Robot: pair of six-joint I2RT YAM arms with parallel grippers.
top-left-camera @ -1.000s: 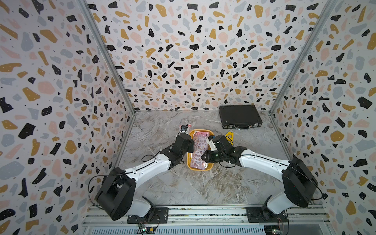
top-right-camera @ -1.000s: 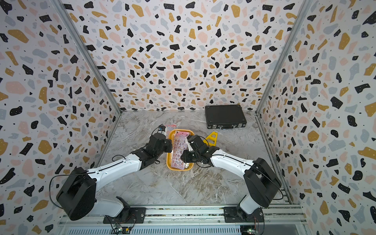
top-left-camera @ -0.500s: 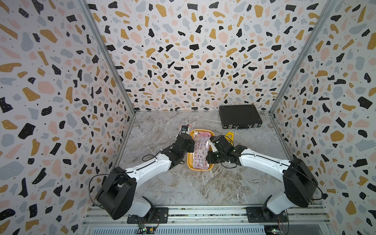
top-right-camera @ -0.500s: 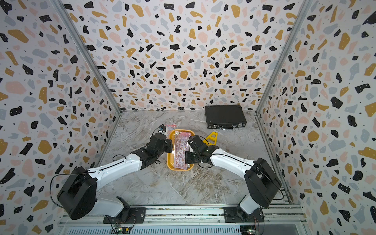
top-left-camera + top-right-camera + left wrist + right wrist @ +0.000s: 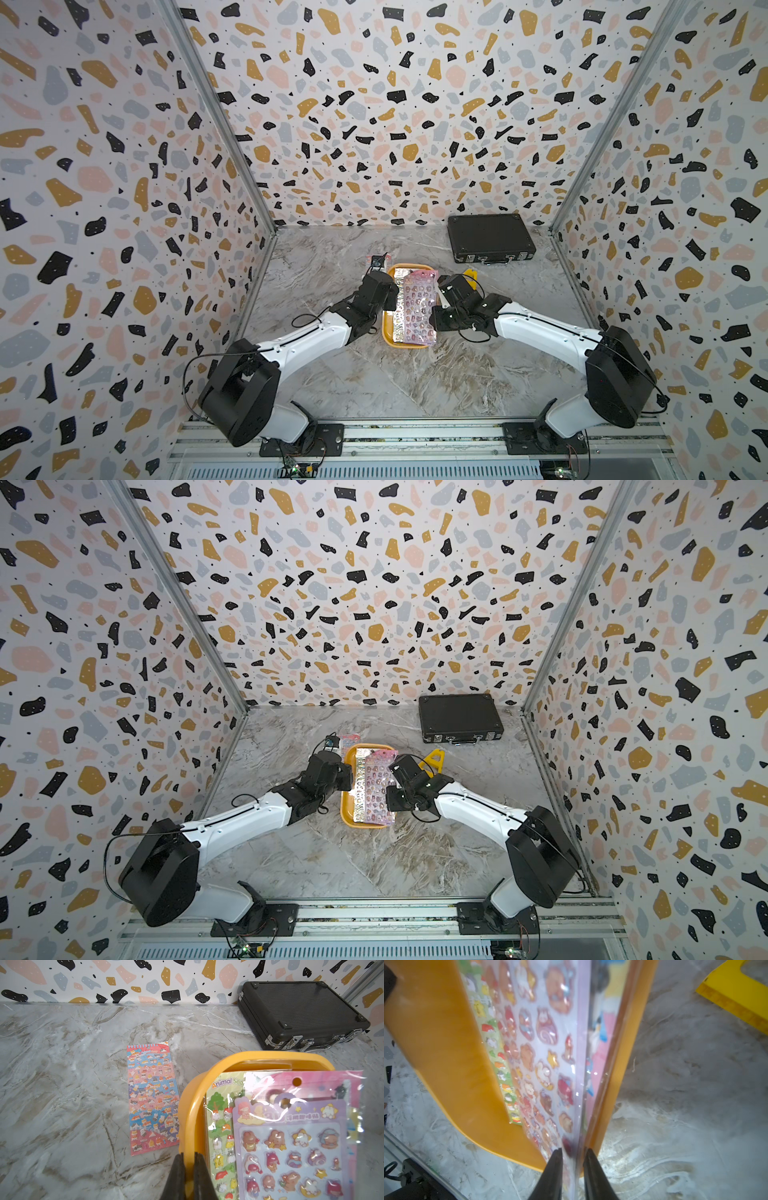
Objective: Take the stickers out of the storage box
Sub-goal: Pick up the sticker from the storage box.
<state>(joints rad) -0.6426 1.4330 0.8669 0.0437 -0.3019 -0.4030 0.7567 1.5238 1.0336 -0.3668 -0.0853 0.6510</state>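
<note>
Lifted since a second ago, the purple top sheet of the stickers now tilts up along its right long edge. Its right edge reaches over the right rim of the storage box, where before it lay lower and flatter inside.

On the tabletop the box sits about midway between the left and right edges, its long sides running toward the far edge. A green sheet and a pink sheet lie in it under the purple one. One red-and-blue sheet lies flat on the tabletop just beside the box's left wall, so it is already out.

The left tool is clamped on that left wall, one finger inside and one outside, probably to steady the box. The right tool has its jaws a little apart astride the purple sheet's raised edge, near the box's near right corner. Whether they pinch it I cannot tell.

By my reading the second sheet's removal has begun, but its hold is unsure and most of the stack is left.
</note>
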